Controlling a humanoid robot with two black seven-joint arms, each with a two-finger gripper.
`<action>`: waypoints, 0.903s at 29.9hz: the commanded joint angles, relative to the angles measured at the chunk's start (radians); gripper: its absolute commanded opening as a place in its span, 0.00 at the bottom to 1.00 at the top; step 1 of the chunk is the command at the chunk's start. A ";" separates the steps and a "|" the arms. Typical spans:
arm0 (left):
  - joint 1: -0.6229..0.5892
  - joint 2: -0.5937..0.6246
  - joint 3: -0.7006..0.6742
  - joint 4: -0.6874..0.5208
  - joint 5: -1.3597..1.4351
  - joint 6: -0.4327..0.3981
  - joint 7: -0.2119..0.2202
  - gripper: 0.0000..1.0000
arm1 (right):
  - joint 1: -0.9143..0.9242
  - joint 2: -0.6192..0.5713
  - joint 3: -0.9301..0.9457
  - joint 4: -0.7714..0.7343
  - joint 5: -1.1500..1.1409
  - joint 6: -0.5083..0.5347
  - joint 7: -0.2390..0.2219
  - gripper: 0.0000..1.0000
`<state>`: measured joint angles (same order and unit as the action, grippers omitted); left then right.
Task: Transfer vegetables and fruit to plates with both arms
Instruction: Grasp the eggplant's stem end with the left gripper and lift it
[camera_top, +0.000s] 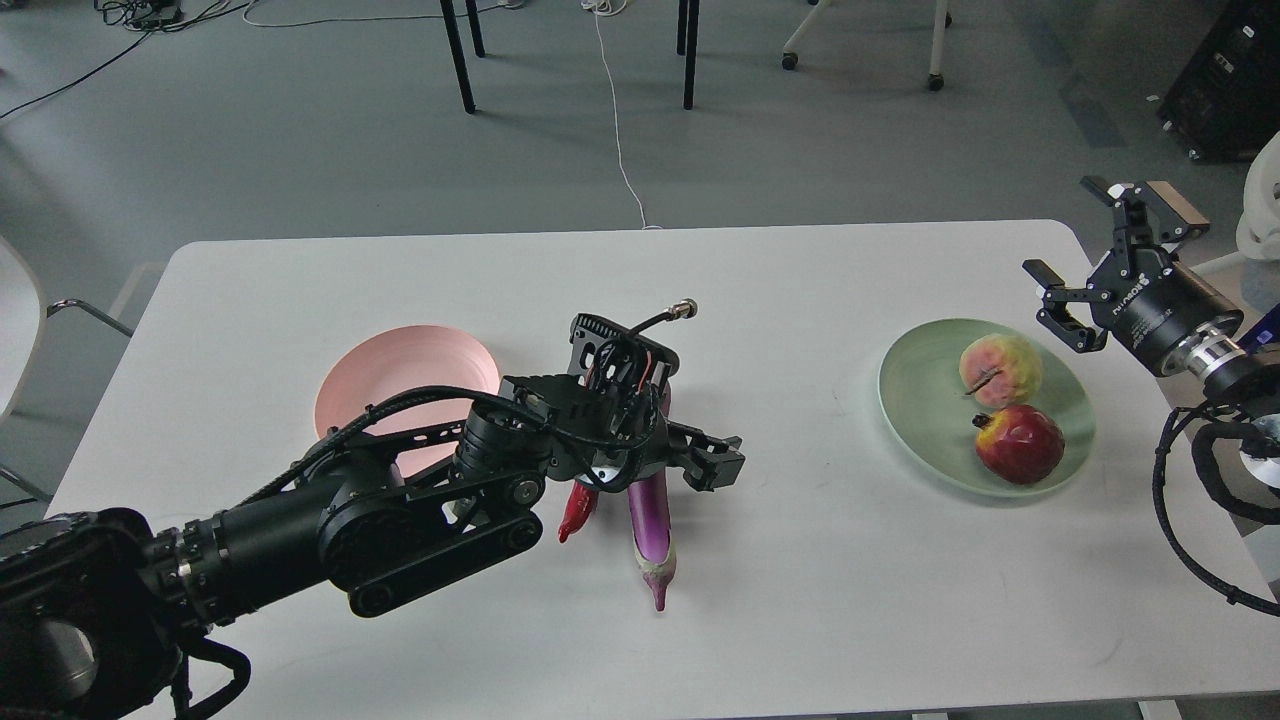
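The purple eggplant and the red chili pepper lie side by side at the table's middle, their far halves hidden under my left arm. My left gripper hangs low just right of the eggplant's middle; its dark fingers are wide open and hold nothing. The pink plate sits bare behind the left arm. The mint green plate at the right holds the yellow-green pink-blushed fruit and the dark red pomegranate. My right gripper is open and empty above the table's right edge, beyond the green plate.
The white table has its right edge under my right arm. Beyond the table's far edge there are chair legs and a white cable on the grey floor.
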<state>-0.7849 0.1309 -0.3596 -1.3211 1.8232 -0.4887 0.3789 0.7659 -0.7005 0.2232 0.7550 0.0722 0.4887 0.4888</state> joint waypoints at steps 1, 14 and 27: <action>0.004 0.006 0.001 0.005 -0.001 0.000 0.000 0.98 | 0.000 0.001 -0.001 0.001 0.000 0.000 0.000 0.99; 0.026 0.010 0.001 0.062 -0.008 0.000 -0.001 0.98 | -0.011 0.001 -0.001 0.003 -0.002 0.000 0.000 0.99; 0.055 0.007 0.001 0.066 -0.012 0.000 -0.003 0.73 | -0.013 0.001 -0.001 0.001 -0.002 0.000 0.000 0.99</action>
<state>-0.7308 0.1389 -0.3587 -1.2569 1.8105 -0.4887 0.3744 0.7532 -0.6995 0.2224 0.7562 0.0705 0.4887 0.4887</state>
